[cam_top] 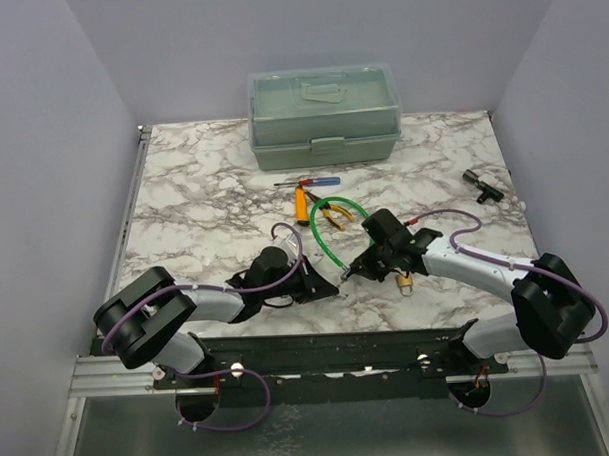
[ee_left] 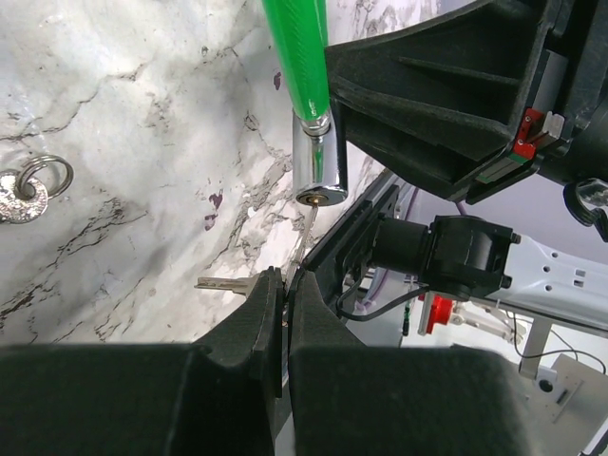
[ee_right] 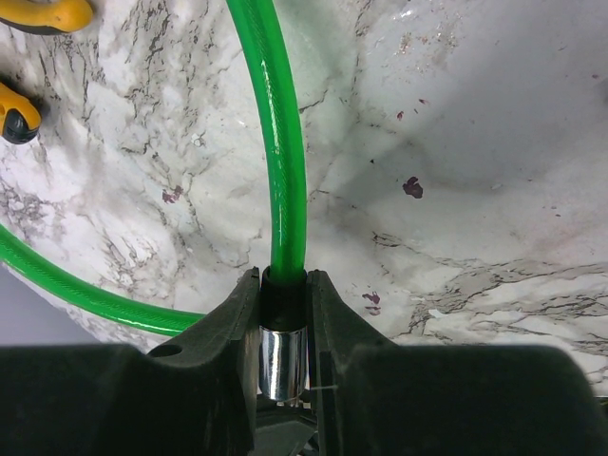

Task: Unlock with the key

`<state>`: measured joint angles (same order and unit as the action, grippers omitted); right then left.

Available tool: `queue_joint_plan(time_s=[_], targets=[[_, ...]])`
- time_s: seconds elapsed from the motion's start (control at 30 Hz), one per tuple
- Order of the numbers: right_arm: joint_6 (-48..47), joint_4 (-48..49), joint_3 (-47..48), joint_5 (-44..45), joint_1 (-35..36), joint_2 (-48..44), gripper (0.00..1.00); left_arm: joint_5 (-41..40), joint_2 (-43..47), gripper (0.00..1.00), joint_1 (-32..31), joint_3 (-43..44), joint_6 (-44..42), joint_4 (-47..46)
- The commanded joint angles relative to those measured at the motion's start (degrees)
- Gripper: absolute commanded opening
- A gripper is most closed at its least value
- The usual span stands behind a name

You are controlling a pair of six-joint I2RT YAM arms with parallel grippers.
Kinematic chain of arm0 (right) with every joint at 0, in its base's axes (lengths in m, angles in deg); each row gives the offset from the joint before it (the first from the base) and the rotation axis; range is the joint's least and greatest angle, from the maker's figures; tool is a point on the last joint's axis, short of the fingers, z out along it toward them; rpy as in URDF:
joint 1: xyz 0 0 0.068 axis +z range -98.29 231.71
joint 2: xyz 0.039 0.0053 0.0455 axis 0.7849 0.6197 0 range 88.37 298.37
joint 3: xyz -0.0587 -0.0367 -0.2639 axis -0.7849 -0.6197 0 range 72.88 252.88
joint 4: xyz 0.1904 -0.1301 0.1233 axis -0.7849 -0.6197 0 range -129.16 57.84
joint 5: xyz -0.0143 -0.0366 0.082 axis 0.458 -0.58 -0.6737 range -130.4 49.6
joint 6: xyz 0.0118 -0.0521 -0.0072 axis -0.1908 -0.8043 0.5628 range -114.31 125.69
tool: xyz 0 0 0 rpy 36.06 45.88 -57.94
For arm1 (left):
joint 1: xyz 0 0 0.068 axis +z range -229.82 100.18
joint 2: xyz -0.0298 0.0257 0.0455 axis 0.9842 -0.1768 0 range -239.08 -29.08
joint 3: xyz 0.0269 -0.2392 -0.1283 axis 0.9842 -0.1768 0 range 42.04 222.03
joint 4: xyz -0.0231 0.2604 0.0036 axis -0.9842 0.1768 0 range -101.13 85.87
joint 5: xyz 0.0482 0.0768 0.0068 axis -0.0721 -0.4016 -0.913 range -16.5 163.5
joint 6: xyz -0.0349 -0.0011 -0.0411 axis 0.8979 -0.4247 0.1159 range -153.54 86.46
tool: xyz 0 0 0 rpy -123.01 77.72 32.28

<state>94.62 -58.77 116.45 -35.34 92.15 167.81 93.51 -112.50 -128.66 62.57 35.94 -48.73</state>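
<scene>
Key (ee_left: 224, 282), pinched by the left gripper (ee_left: 285, 285) with jaws pressed together on it, sits just beside the chrome barrel (ee_left: 319, 166) of the green cable lock (ee_left: 296, 57), a detail we get only from the left wrist; the right wrist shows us the right gripper (ee_right: 283, 282) clamped on that barrel.

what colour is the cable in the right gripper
The cable is bright green, with a chrome end; the right wrist view shows it best.
</scene>
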Motion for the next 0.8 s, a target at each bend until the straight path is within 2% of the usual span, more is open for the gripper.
queue_joint_plan(time_s=[0.0,0.77], targets=[[0.1,1.1,-0.6,0.4,0.3,-2.2,0.0,-2.2,1.7,0.0,0.0,-1.2,-0.4,-1.5],[0.0,1.2,-0.4,-0.1,0.3,-2.2,0.0,-2.1,0.8,0.0,0.0,0.0,-1.8,-1.6]])
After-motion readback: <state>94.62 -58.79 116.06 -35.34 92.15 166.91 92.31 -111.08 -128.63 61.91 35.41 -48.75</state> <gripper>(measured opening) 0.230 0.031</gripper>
